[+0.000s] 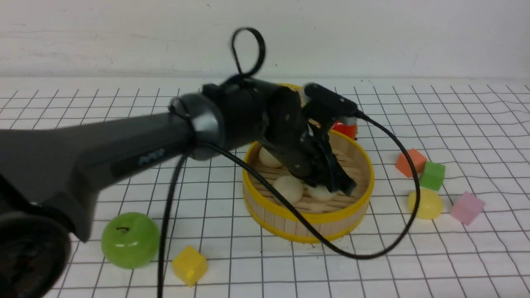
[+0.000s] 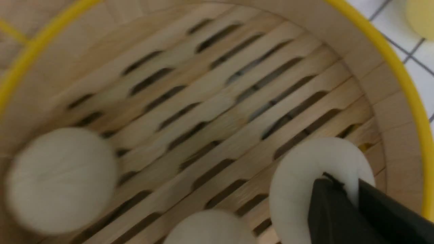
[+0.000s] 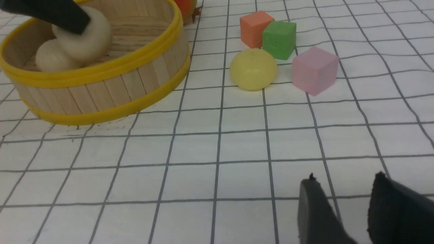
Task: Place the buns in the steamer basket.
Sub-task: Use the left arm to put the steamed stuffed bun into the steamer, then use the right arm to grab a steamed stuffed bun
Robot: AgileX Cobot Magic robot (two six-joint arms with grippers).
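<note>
In the steamer basket point(image 1: 306, 219) two cream buns point(image 1: 288, 189) lie on the left side of the floor. The left gripper point(image 1: 345, 186) reaches in with jaws almost closed, tips on a third bun point(image 1: 321, 193); I cannot tell if it pinches it. The yellow bun point(image 1: 425, 204) lies on the table to the right of the basket, and the right gripper point(image 3: 339, 210) hangs spread and empty.

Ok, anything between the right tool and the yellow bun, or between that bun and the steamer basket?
Nothing visible: bare table lies between the right tool and the yellow bun, and from it to the steamer basket. The left arm's cable hangs nearby.
</note>
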